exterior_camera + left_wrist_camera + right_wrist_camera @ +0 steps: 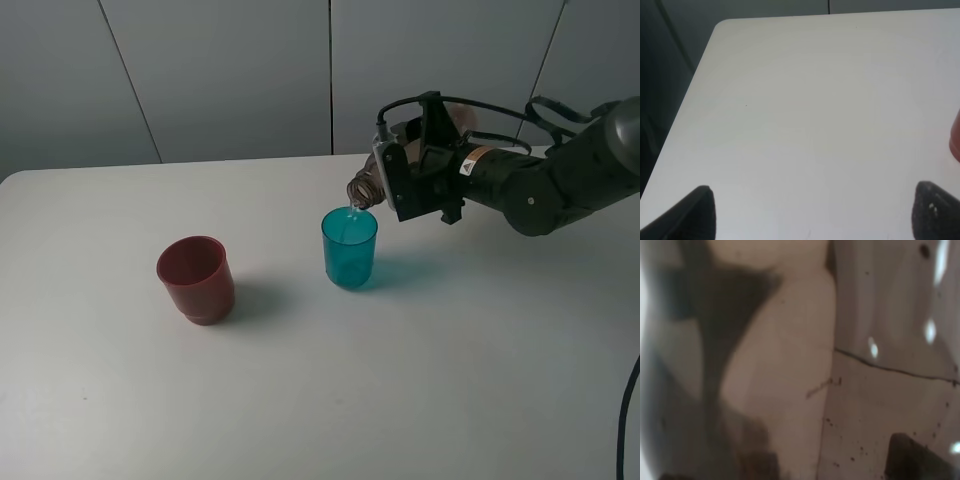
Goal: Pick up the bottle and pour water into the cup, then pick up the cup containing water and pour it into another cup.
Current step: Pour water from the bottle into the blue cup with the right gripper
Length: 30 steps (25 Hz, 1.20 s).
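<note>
My right gripper (412, 180) is shut on the grey-brown bottle (366, 188), tipped on its side with its open neck over the teal cup (349, 248). A thin stream of water runs from the neck into the teal cup. The bottle's translucent wall (790, 365) fills the right wrist view. The dark red cup (197, 279) stands upright to the left of the teal cup; its edge (956, 140) shows in the left wrist view. My left gripper (810, 215) is open and empty over bare table, its two fingertips (695, 210) far apart; it does not show in the exterior high view.
The white table (420, 380) carries only the two cups. Its rounded far-left corner (722, 25) shows in the left wrist view. A grey panelled wall (220, 70) stands behind the table. A black cable (628, 420) hangs at the right edge.
</note>
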Each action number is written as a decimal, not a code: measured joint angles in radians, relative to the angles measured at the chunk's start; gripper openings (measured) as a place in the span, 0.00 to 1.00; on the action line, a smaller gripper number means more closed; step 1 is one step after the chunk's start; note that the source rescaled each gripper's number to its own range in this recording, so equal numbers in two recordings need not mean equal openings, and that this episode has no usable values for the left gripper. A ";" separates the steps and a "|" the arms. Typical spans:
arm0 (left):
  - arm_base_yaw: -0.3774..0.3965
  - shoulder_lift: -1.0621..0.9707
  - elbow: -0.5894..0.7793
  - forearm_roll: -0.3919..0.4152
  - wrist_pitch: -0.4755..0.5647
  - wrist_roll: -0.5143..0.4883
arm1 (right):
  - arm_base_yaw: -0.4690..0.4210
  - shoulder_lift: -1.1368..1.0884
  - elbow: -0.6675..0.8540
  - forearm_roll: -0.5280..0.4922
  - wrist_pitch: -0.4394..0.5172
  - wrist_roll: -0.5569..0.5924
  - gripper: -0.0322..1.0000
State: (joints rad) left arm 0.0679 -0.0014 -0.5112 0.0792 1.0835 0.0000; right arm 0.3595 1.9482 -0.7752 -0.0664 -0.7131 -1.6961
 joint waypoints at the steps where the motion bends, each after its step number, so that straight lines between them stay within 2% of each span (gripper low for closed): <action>1: 0.000 0.000 0.000 0.000 0.000 0.000 | 0.000 0.000 0.000 0.000 -0.002 -0.005 0.03; 17: 0.000 0.000 0.000 0.000 0.000 0.000 | 0.000 -0.002 0.000 0.002 -0.006 -0.099 0.03; 30: 0.000 0.000 0.000 0.000 0.000 0.000 | 0.000 -0.002 0.000 -0.026 -0.013 -0.125 0.03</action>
State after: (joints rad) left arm 0.0679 -0.0014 -0.5112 0.0792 1.0835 0.0000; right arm 0.3595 1.9466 -0.7752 -0.0920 -0.7264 -1.8215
